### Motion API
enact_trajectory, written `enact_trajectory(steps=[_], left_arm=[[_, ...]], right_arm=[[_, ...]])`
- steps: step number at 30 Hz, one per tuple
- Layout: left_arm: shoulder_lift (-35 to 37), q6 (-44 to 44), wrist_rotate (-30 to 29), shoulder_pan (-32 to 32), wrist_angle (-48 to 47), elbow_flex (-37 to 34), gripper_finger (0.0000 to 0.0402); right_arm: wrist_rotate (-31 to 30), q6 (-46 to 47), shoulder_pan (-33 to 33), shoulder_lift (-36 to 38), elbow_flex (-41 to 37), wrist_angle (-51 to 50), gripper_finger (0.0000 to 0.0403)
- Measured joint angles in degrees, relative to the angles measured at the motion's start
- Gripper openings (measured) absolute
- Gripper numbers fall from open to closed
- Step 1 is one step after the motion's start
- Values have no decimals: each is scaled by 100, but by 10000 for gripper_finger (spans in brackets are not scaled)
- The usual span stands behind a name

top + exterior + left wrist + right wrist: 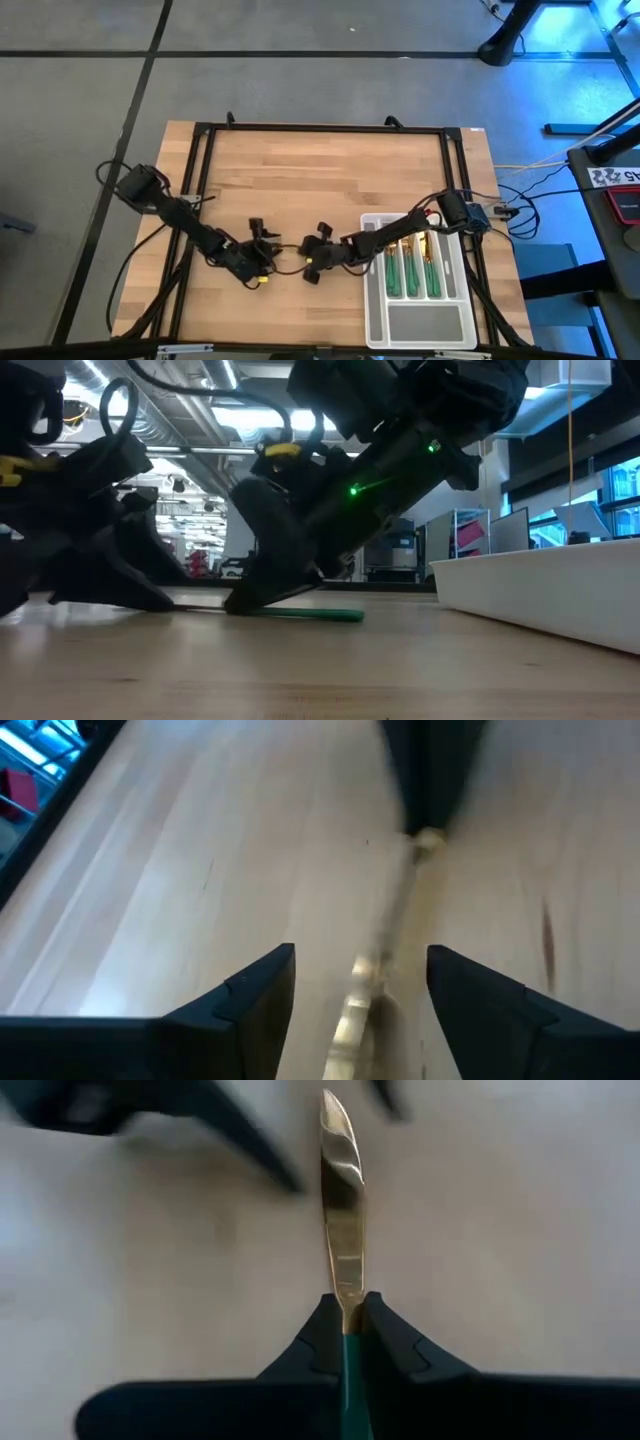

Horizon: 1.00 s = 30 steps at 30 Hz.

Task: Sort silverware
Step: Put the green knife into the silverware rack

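Note:
A knife (pixel 343 1230) with a gold blade and a green handle (pixel 320 615) lies low over the wooden table, between my two grippers. My right gripper (pixel 345 1312) is shut on it and comes in from the table's right (pixel 312 262). My left gripper (pixel 360 955) stands open at the table's left (pixel 266 252). Its fingers stand on either side of the blade's free end (pixel 352 1010) without visibly touching it. More silverware (pixel 410 270) with green handles lies in the pale divided tray (pixel 378 320) on the right. My right gripper pinches the knife between its two fingers where the gold blade meets the green handle (pixel 346 1325). The fingers slant down from the table's right and lie along the knife. The blade sticks out beyond the fingertips toward my left gripper; the handle runs back under the gripper, close to the table.
The tray's white wall (pixel 540 585) rises at the table's right. A black frame (pixel 320 128) runs around the tabletop. Bare wood (pixel 320 180) lies beyond both grippers toward the far edge.

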<state>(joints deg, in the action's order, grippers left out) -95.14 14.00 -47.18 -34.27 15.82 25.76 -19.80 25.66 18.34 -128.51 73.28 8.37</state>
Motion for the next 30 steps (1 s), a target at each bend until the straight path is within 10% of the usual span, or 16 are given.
enact_trajectory(steps=[15,23,30], left_arm=[[-402,-222,486,7,382,17,147],[-410,-712,639,-26,441,26,162],[-413,-583,576,48,482,7,192]], right_arm=[[551,-33,-31,191,-9,360,19],[2105,632,-319,376,-22,333,5],[1409,220,-353,431,-15,340,20]])
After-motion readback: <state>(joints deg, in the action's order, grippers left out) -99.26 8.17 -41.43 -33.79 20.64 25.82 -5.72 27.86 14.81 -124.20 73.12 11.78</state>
